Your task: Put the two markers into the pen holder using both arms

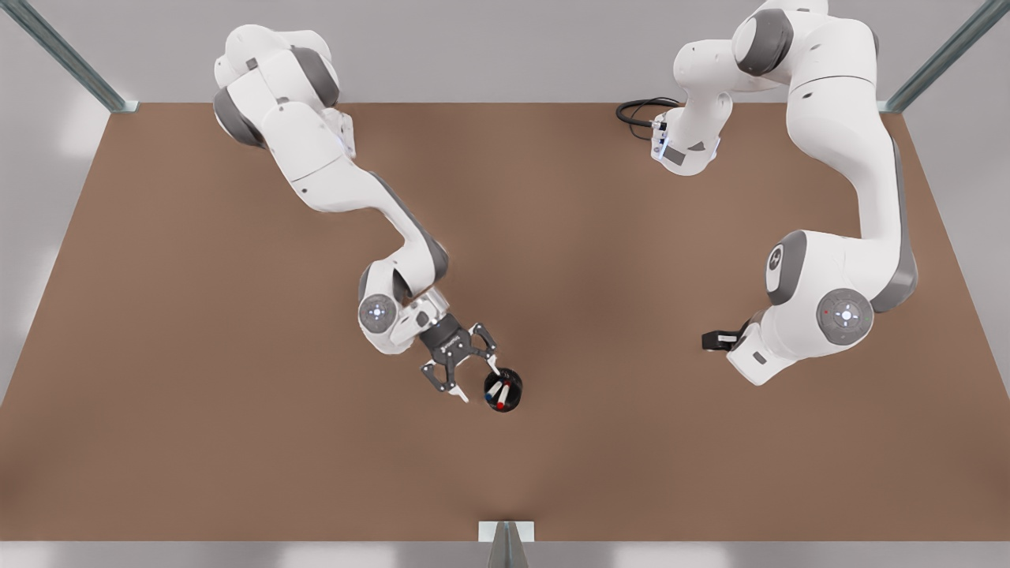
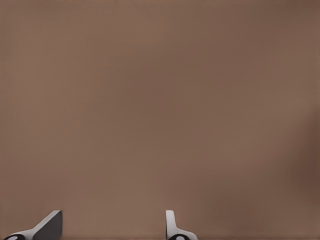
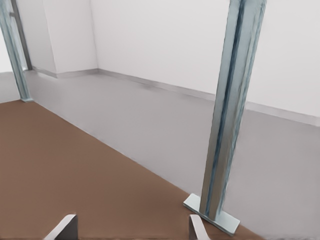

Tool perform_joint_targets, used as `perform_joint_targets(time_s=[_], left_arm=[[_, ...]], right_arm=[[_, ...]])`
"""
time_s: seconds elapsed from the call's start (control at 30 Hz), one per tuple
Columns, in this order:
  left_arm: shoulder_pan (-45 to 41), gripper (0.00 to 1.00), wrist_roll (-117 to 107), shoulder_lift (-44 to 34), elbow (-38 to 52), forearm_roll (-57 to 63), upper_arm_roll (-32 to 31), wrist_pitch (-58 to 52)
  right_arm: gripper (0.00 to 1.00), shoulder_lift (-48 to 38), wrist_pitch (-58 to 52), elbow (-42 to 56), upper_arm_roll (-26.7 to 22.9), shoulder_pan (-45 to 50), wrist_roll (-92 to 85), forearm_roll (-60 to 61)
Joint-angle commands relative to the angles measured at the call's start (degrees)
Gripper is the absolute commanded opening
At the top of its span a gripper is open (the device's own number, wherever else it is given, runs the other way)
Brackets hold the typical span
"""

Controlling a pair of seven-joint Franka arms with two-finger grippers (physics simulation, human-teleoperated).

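The black pen holder [image 1: 503, 390] stands upright on the brown table [image 1: 237, 442], a little toward the near edge from the middle. Both markers lean inside it, the red-capped marker [image 1: 502, 398] beside the blue-capped marker [image 1: 491, 397], caps toward the near side. My left gripper [image 1: 473, 379] [image 2: 110, 232] is open and empty, hanging right beside the holder on the front view's left; one fingertip [image 1: 494, 366] is at the holder's rim. My right gripper [image 1: 720, 340] [image 3: 130, 232] waits open and empty over the table at the front view's right, far from the holder.
A metal post [image 3: 227, 115] on a base plate stands at the table's edge ahead of my right gripper. Another post [image 1: 505, 544] stands at the middle of the near edge. Corner posts [image 1: 67, 59] and a black cable [image 1: 639, 110] are at the far side.
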Motion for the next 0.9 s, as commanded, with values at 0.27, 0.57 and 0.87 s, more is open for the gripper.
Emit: perform_joint_targets(time_s=[0.27,0.57,0.87], left_arm=[[-1.6,1.0,2.9,-1.8,4.8,0.5,-0.6,-3.7],[-1.7,1.0,2.7,-0.8,7.4,3.9,-0.5,-12.4],[-1.7,1.0,2.6,-0.8,7.4,3.9,-0.6,-12.3]], right_arm=[[1.0,-32.3,-98.2,8.8,-7.2,-15.8,-3.6,17.2],[1.0,-31.7,-111.3,13.7,-13.7,-10.7,-3.6,19.7],[1.0,-31.1,-111.0,13.3,-13.1,-10.7,-3.8,19.5]])
